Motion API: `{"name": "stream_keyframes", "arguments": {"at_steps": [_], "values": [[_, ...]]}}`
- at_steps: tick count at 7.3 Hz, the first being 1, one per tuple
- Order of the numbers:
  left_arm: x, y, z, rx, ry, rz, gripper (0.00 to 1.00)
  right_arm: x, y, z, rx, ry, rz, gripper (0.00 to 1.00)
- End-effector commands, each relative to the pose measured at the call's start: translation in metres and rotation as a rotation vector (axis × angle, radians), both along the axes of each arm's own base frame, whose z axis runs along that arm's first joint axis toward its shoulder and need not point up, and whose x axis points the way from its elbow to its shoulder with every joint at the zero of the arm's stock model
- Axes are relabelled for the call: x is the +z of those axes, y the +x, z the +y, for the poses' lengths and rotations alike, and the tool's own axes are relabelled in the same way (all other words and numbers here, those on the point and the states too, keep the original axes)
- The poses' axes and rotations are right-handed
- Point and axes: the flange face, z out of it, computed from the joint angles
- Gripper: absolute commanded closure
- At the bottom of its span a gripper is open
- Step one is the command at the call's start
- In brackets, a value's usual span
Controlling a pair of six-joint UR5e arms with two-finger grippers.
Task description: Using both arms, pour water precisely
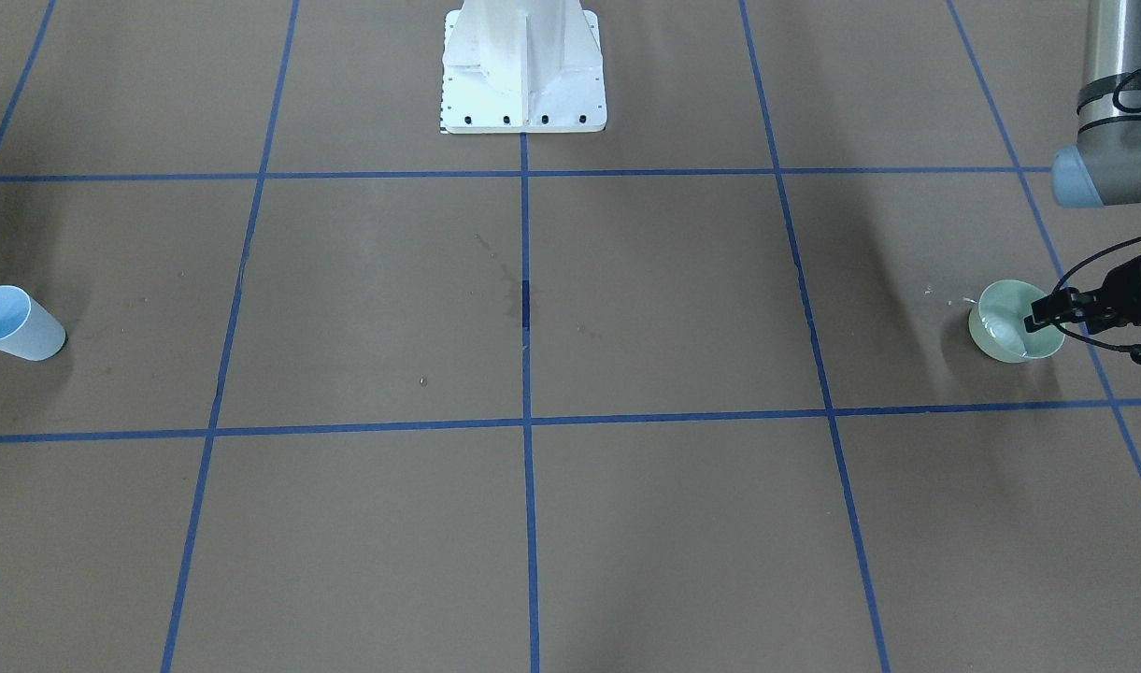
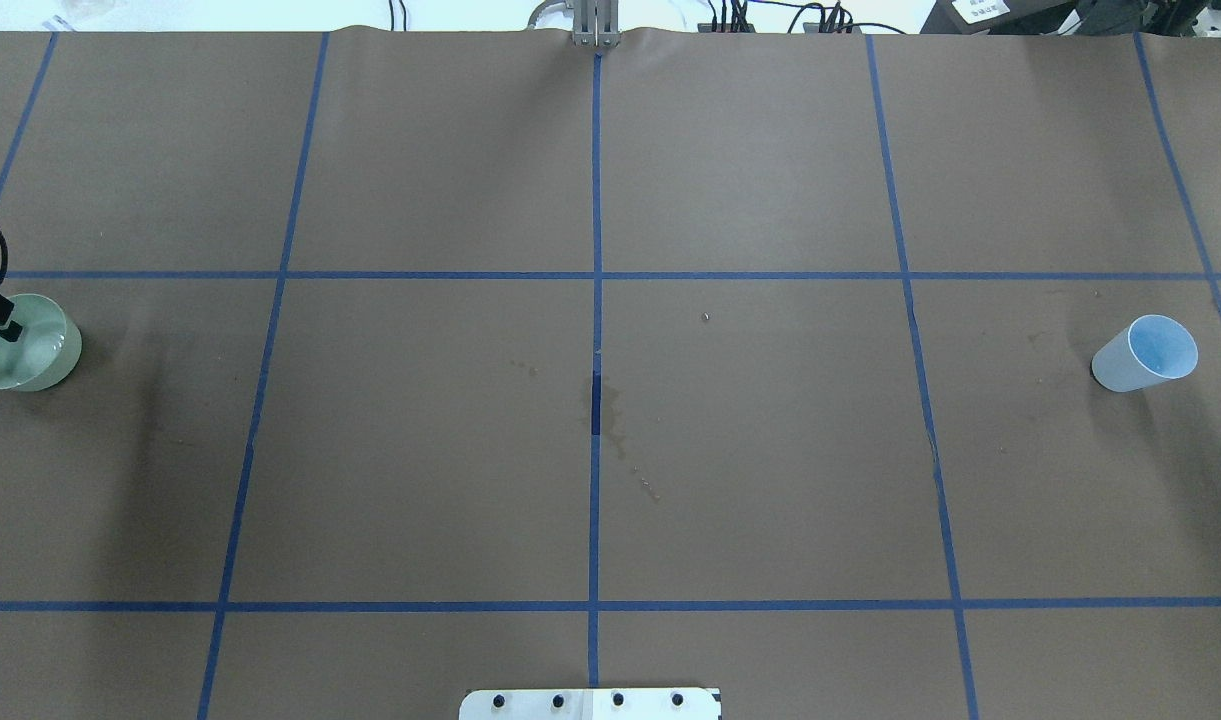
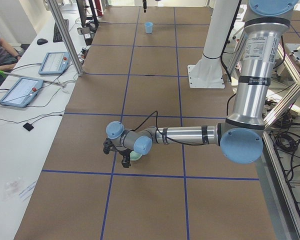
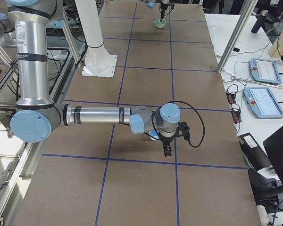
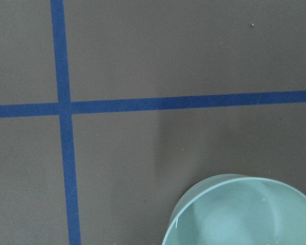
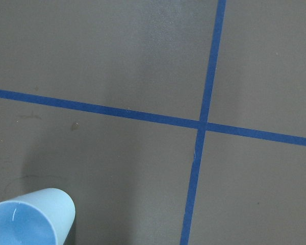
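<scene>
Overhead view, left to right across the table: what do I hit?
green bowl → stains → blue cup

A robotics lab: a desk [image 2: 430, 450] papered brown and gridded in blue tape [image 2: 596, 200], a white bolted pedestal [image 1: 523, 65], aluminium frame posts [image 3: 65, 35], teach pendants [image 3: 20, 91] on a white side table [image 3: 15, 150].
</scene>
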Motion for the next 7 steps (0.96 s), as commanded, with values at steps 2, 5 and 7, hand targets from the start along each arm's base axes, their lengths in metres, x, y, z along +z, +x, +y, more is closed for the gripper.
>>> {"name": "stream_keyframes", "arguments": {"at_steps": [2,5,7], "values": [[0.006,0.007,0.0,0.016,0.006,0.003,1.0,-0.011,0.0,0.0,-0.004,0.026,-0.005,0.0],[-0.114,0.035,-0.048,-0.045,-0.002,0.165,1.0,-0.026,0.007,0.008,0.008,0.034,-0.055,0.0],[-0.246,0.111,-0.05,-0.142,-0.106,0.241,1.0,-0.039,0.009,0.011,0.01,0.05,-0.09,0.0]]}}
